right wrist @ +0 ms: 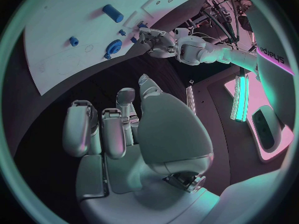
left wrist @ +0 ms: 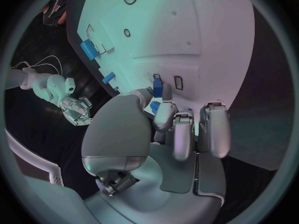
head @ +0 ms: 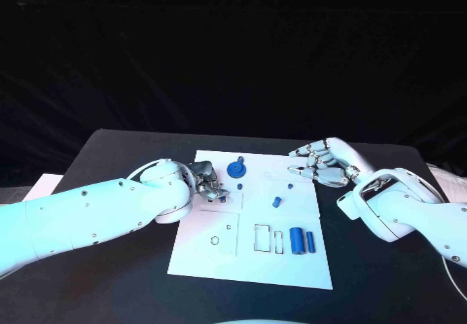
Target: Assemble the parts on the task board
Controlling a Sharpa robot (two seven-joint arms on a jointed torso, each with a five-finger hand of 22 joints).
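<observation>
On the near part of the flat white rectangular task board (head: 209,260), towards its right side, two blue cylindrical parts lie side by side: a thicker blue cylinder (head: 297,241) and, just to its right, a thinner blue cylinder (head: 310,241). Left of them are rectangular outlined slots (head: 264,237) cut in the board, and further left a small oval hole (head: 215,239).

Towards the middle of the board a small blue peg (head: 277,200) lies alone.

The left hand (head: 207,182) reaches in over the board's left half. In the left wrist view its fingers (left wrist: 176,129) are curled down around a small blue block-shaped part (left wrist: 158,89), which it pinches above the board beside a small rectangular slot (left wrist: 178,82); a second bit of blue shows just under the fingers.

Further back, a round blue knob-like part (head: 237,169) stands on the board just right of the left hand.

The right hand (head: 321,164) hovers at the board's far right corner, its fingers (right wrist: 112,134) curled inward, holding nothing, above the black table (head: 117,152).
</observation>
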